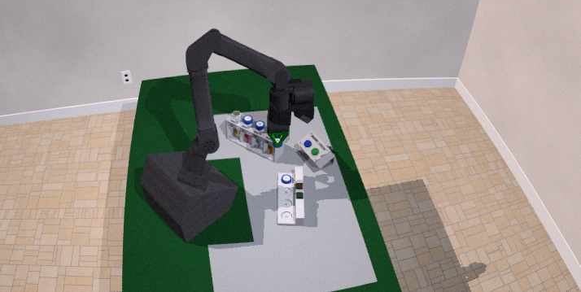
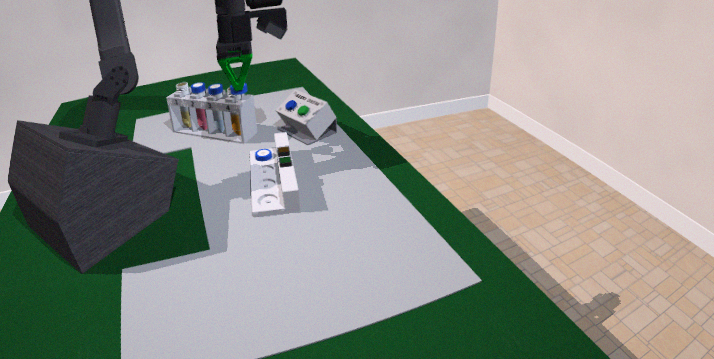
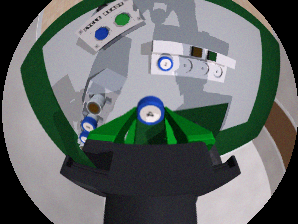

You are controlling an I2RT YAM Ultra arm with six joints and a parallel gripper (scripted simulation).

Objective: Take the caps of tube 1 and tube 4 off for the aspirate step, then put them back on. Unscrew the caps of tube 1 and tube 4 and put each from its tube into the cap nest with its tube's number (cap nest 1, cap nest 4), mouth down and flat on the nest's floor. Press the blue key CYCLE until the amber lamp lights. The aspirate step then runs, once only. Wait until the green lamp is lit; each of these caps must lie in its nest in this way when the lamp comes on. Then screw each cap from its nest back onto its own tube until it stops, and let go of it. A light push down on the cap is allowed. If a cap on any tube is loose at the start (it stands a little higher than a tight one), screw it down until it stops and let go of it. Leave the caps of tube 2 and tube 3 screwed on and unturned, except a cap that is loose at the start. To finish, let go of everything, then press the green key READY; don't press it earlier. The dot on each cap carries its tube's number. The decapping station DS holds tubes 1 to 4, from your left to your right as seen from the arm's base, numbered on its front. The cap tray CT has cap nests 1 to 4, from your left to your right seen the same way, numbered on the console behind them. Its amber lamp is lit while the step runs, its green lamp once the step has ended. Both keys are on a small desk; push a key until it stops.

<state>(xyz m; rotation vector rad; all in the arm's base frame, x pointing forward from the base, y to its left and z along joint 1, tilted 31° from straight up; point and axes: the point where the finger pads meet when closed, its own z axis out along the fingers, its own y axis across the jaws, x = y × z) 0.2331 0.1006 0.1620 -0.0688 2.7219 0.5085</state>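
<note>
The decapping station (image 1: 254,137) holds four tubes. Tube 1 (image 1: 236,116) at its left end is open, with no cap. Tubes 2 (image 1: 247,119) and 3 (image 1: 259,124) wear blue caps. My gripper (image 1: 279,140) points straight down over tube 4 at the right end. Its green fingers (image 2: 238,90) are shut on tube 4's blue cap, which is off the open tube and also shows in the wrist view (image 3: 150,111). The cap tray (image 1: 286,198) holds one blue cap (image 1: 286,178) mouth down in nest 1; the other nests are empty. Both lamps (image 1: 300,189) look dark.
The key desk (image 1: 315,146) stands right of the station, close to my gripper, with the blue key (image 1: 307,143) and the green key (image 1: 314,151). The arm's dark base (image 1: 187,197) sits to the left on the green mat.
</note>
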